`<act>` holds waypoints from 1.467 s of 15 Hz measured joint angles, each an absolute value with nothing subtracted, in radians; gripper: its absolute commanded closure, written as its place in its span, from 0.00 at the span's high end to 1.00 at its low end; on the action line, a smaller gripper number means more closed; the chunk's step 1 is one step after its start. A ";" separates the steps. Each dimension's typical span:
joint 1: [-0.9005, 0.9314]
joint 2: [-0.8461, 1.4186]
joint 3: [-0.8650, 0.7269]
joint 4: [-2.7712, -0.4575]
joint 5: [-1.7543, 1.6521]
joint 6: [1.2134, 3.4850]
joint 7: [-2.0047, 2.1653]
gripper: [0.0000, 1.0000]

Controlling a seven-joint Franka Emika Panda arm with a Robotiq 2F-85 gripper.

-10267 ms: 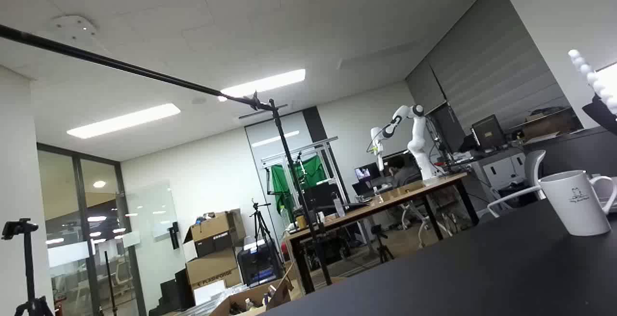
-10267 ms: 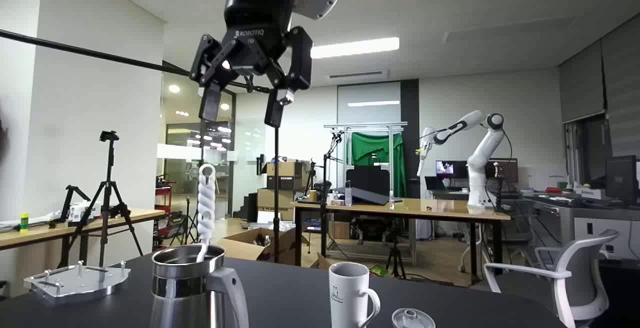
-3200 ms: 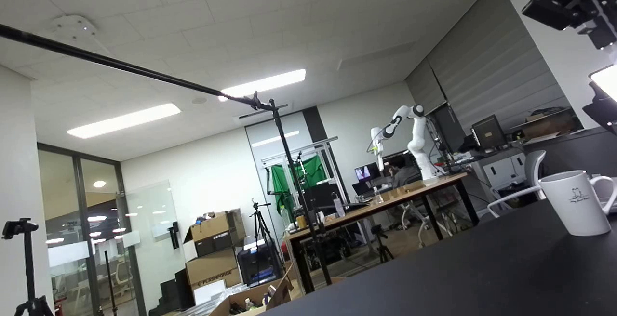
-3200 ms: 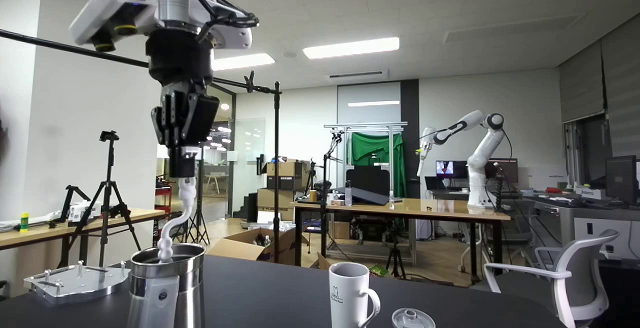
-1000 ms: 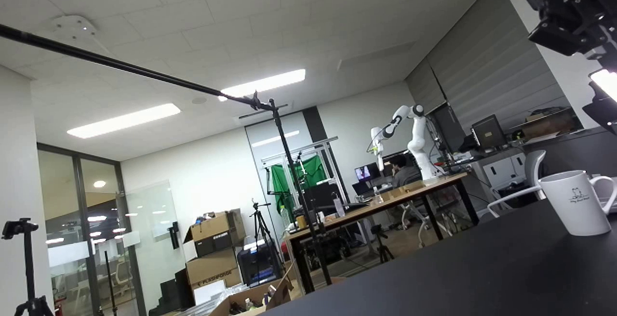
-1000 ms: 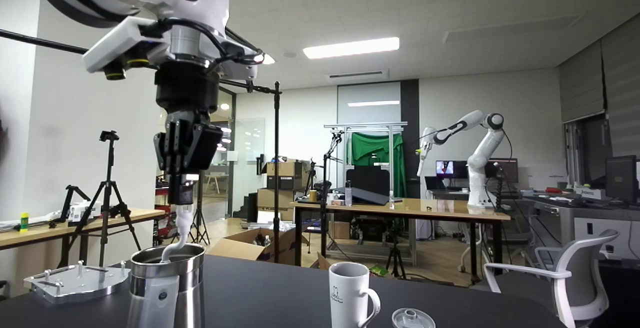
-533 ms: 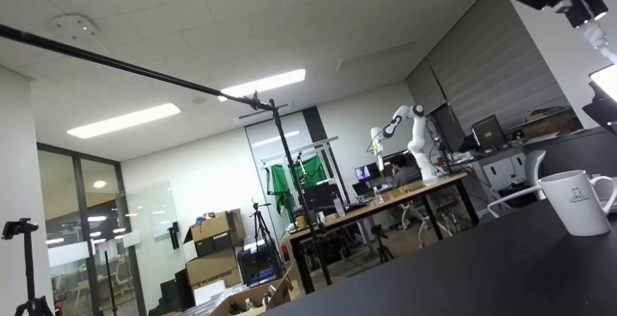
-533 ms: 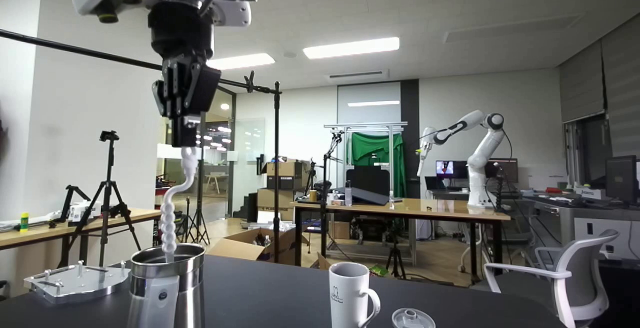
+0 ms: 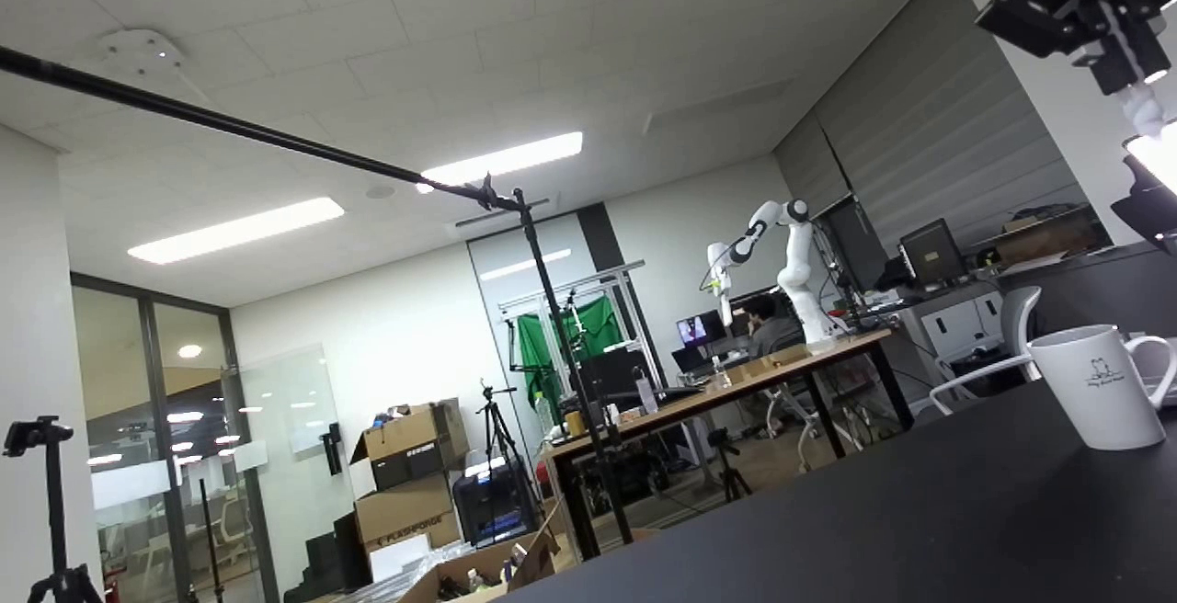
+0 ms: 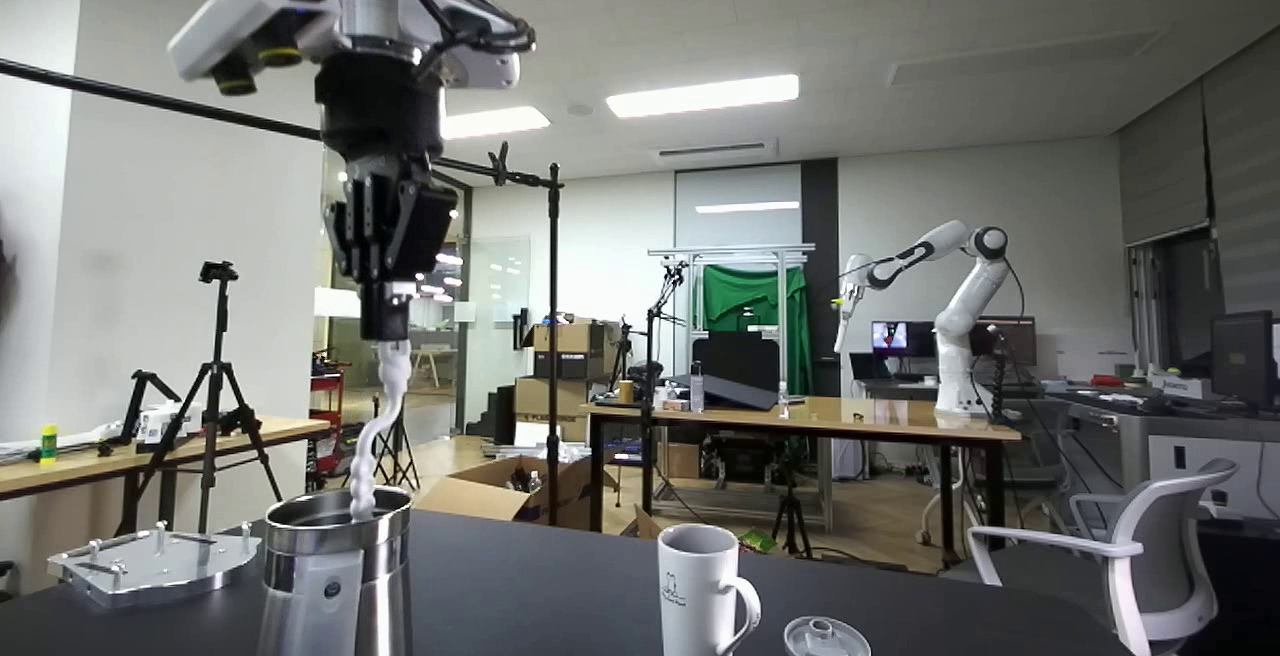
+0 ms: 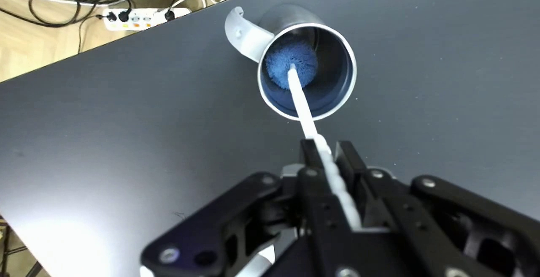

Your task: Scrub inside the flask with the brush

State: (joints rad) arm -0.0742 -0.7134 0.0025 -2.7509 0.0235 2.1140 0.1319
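Note:
The steel flask [image 10: 340, 566] stands upright on the dark table, its handle turned to the camera in an exterior view. My gripper [image 10: 385, 314] is above it, shut on the brush's white twisted handle [image 10: 370, 436], which bends down through the flask's mouth. In the wrist view the brush's blue bristle head [image 11: 291, 63] sits inside the flask, toward the handle side of the wall and within the rim [image 11: 353, 72]. The handle runs up between my fingers [image 11: 352, 158]. How deep the head reaches cannot be told.
A white mug [image 10: 697, 586] and a small grey lid [image 10: 822, 638] are right of the flask in an exterior view. To its left lies a metal plate with upright pegs [image 10: 155, 564]. The table edge [image 11: 139, 34] shows in the wrist view, with cables on the floor beyond.
Ten seconds ago my gripper was open above the brush; it then shut on the handle. In the last second it rose, lifting the brush, then came partway down and slightly right.

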 measured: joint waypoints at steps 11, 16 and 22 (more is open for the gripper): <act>-0.097 -0.550 0.036 -2.676 -0.076 2.051 0.145 0.04; -0.089 -0.662 0.028 -2.605 -0.068 1.921 0.122 0.04; -0.086 -0.594 -0.012 -2.660 0.028 2.044 0.115 0.04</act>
